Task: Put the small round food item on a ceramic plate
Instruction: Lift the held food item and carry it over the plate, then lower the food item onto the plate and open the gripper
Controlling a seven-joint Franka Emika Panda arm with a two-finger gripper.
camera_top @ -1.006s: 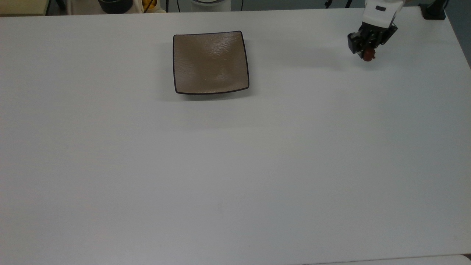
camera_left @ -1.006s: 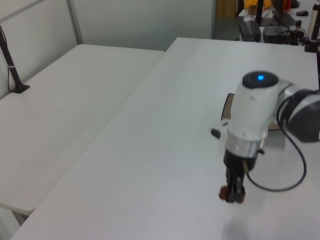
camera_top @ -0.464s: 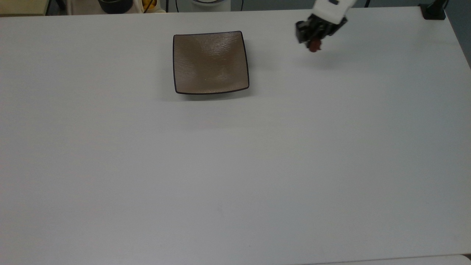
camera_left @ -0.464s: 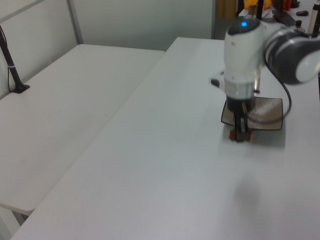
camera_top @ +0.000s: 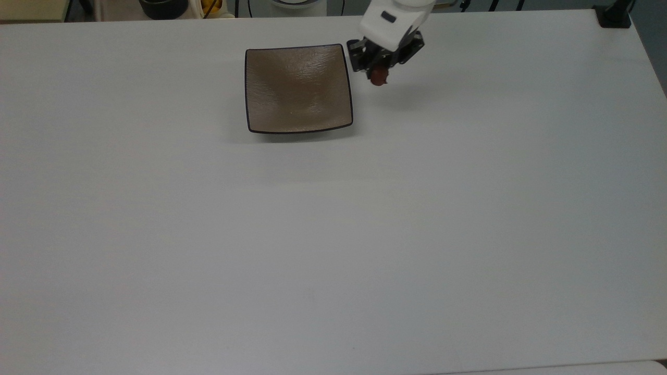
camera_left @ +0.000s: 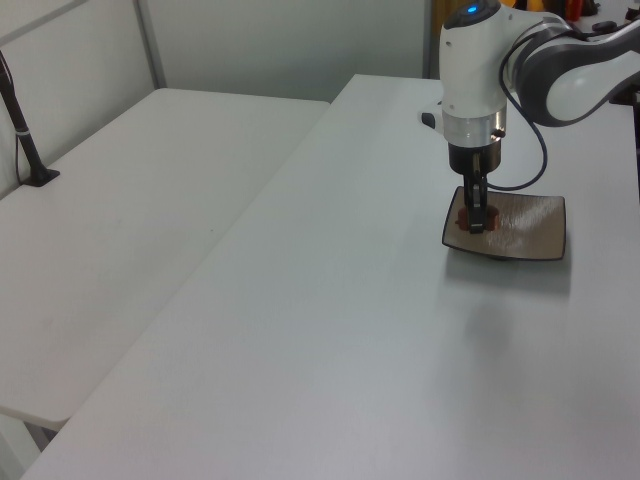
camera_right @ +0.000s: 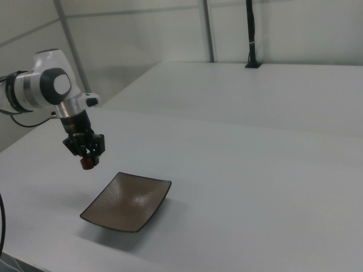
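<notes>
So the end effector (camera_top: 379, 73) has its two fingers pinched tight on the chestnut (camera_top: 378, 77), which pokes out just below the fingertips, reddish-brown and glossy. It's carried well up off the white counter (camera_top: 365, 234). That height makes sense, since the square ceramic plate (camera_top: 298, 88) has upturned corners and a thin dark rim, and the nut needs to clear that edge on its way in instead of clipping it.

Where things sit: in the top view the chestnut is just beside the plate's upper right corner, off the top view's right of the rim, so it isn't over the dish yet. In the right view it hangs above and to the right view's left of the plate (camera_right: 127, 201), with a clear gap of air underneath. The left view puts the nut (camera_left: 476, 222) over the plate's left end, but that looks like line of sight more than real overlap. The plate itself is bare and lies flat on the counter.

Pose-wise, the arm comes in from the far edge of the counter, with the white wrist pretty much vertical and the end effector (camera_right: 86, 156) pointing straight down. The fingers hold the nut from the sides, which probably suits something this small and slick: a straight-down release should drop it without much roll. Judging from this, the carry is nearly done, and what's left is letting go almost at once, while still moving toward the plate.
</notes>
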